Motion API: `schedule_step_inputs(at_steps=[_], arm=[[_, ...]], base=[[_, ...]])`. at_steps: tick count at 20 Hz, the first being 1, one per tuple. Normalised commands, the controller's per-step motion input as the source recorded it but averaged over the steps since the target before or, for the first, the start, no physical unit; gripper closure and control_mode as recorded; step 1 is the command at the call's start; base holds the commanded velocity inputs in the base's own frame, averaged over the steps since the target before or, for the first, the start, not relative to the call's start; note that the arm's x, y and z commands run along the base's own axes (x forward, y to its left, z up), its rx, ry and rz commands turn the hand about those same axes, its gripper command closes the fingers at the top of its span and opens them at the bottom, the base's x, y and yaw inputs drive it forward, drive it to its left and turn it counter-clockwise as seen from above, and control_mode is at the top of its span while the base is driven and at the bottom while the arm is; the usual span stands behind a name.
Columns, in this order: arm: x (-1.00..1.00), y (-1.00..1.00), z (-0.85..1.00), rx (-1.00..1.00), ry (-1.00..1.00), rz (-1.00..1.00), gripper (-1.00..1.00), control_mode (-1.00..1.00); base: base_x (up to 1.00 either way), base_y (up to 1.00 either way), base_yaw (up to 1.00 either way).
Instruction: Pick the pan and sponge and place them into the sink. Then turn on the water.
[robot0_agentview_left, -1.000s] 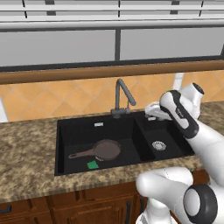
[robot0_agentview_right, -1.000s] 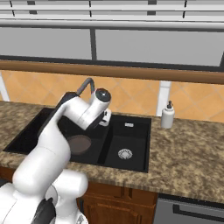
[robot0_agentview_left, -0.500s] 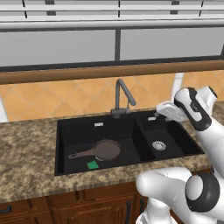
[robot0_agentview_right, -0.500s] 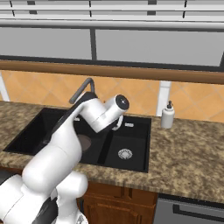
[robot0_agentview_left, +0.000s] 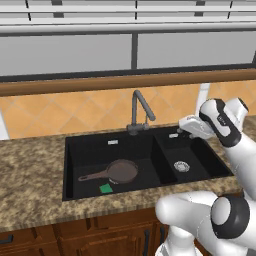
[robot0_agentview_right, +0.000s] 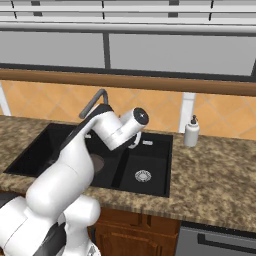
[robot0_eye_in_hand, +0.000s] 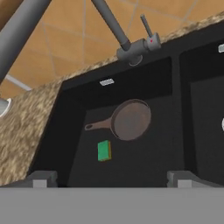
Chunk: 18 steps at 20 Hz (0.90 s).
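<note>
The sink (robot0_agentview_left: 70, 165) is being viewed downward from behind-left and behind-right by the base cameras. Its large basin, with the faucet (robot0_eye_in_hand: 131, 48), is being viewed closer, obliquely, by the hand camera.

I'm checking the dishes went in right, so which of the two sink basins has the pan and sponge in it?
The large basin, below the faucet: the pan and sponge lie on its floor. The small basin holds only its drain.

no readable text, no labels, no brand marks except a small one on the robot arm, no numbers, no signs on anything in view
</note>
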Motion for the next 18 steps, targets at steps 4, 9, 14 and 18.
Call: schedule_step_inputs(at_steps=[4,9,14,18], arm=[[0.45,0.05,-0.12,0.00,-0.01,-0.09,-1.00,-1.00],[0.60,0.05,-0.34,0.00,-0.07,-0.10,-1.00,-1.00],[0.49,0.00,-0.35,0.00,-0.06,-0.08,-1.00,-1.00],[0.34,0.00,-0.22,0.00,-0.03,-0.04,-1.00,-1.00]], base=[[0.00,0.00,0.00],[0.00,0.00,0.00],[0.00,0.00,0.00],[0.00,0.00,0.00]])
